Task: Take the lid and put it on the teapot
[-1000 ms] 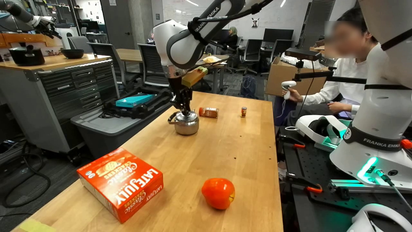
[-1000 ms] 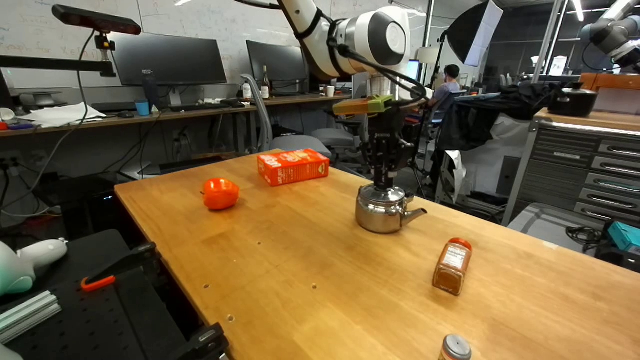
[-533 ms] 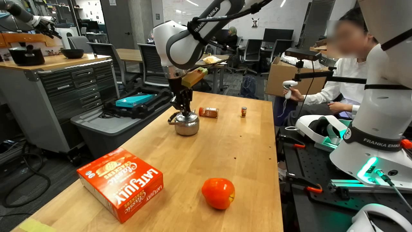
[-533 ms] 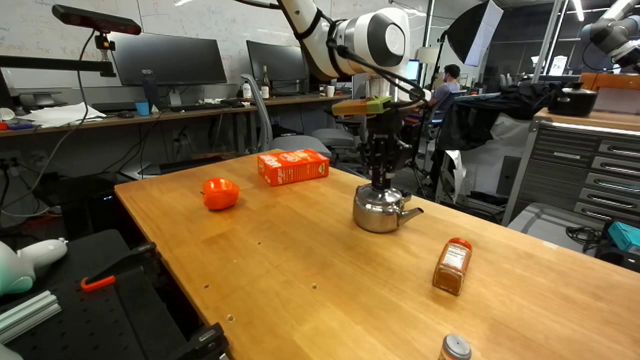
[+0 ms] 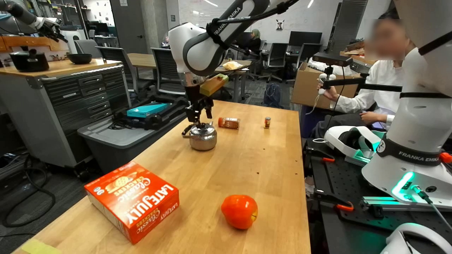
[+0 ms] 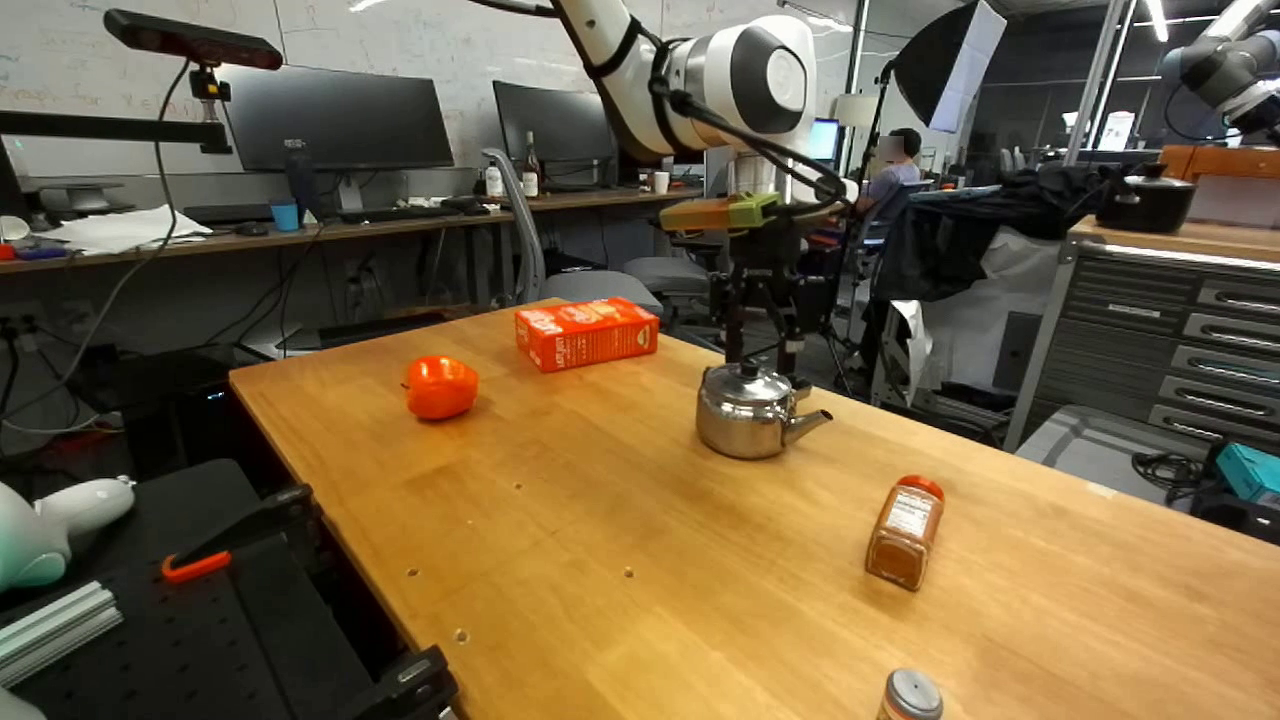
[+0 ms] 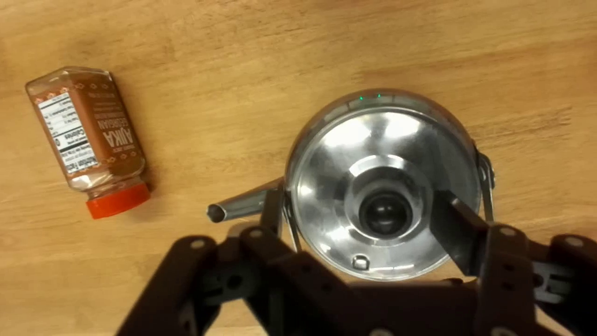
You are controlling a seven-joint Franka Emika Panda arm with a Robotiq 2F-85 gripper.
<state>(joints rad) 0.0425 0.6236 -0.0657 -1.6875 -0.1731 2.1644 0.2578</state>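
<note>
Robotiq gripper (image 7: 359, 210) is held, fingers parted, the knob of the lid (image 7: 336, 154) seen between them in the wrist view; from left to right in an exterior view, the tabletop (image 5: 204, 180) is occupied by a Late July crackers box (image 5: 130, 197); the silver teapot (image 5: 203, 142), topped by that lid; an Ajika bottle (image 5: 229, 123), laid sideways; an orange-red bell pepper (image 5: 239, 211); a small upright jar (image 5: 267, 122).
</note>
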